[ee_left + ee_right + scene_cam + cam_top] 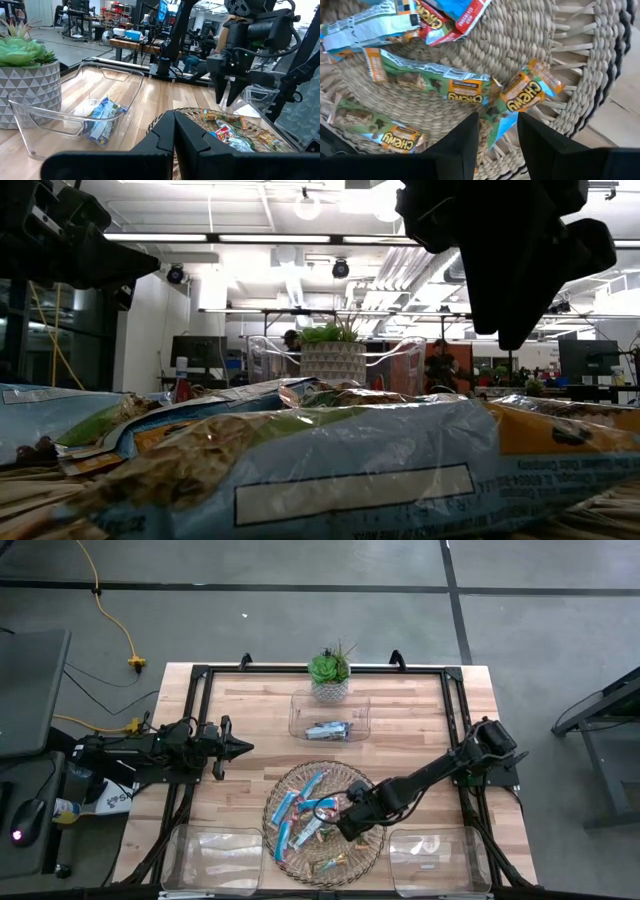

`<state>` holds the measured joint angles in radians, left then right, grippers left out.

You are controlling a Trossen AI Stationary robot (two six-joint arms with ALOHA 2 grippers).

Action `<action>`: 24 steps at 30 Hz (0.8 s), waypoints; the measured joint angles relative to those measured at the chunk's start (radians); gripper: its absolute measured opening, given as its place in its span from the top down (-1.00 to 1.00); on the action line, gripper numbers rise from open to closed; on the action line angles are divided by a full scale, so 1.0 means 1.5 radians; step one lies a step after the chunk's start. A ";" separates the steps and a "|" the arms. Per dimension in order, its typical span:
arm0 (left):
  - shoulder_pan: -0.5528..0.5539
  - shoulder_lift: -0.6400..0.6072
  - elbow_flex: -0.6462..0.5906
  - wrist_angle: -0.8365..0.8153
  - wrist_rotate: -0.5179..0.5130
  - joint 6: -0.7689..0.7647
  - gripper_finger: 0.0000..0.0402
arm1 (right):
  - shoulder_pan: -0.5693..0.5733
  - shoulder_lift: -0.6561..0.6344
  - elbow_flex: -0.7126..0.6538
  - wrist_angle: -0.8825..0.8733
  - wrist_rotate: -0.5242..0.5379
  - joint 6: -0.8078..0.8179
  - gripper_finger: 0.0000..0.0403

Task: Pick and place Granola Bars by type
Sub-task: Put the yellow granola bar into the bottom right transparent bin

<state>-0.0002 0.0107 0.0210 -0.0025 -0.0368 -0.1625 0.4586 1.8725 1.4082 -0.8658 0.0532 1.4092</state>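
Observation:
Several granola bars (308,812) lie loose in the round wicker tray (372,850), in bright blue and tan-green wrappers. My right gripper (350,820) hangs open just above them, pointing down. In the right wrist view its fingers stand on either side of an orange-and-blue bar (522,95) at the tray's rim without touching it. A long tan-green bar (427,80) lies beside that one. More bars (102,120) rest in the clear bin (330,715) at the far middle. My left gripper (238,748) waits shut at the table's left side, held level.
A potted plant (330,675) stands behind the far bin. Two more clear bins sit at the near edge, one left (215,858) and one right (440,860) of the tray. A black frame (200,675) runs round the table top.

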 joint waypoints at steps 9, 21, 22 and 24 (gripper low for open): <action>0.000 0.000 0.000 0.000 0.000 0.000 1.00 | -0.008 0.000 0.000 -0.013 0.025 -0.014 0.14; 0.000 0.000 0.000 0.000 0.000 0.000 1.00 | -0.036 0.000 0.000 -0.070 -0.004 0.105 -0.34; 0.000 0.000 0.000 0.000 0.000 0.000 1.00 | -0.037 0.000 0.000 -0.068 -0.003 0.108 -0.34; 0.000 0.000 0.000 0.000 0.000 0.000 1.00 | -0.037 0.000 0.000 -0.066 -0.003 0.116 -0.34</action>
<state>-0.0004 0.0105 0.0209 -0.0025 -0.0368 -0.1623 0.4030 1.8725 1.4082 -0.9644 0.0494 1.5831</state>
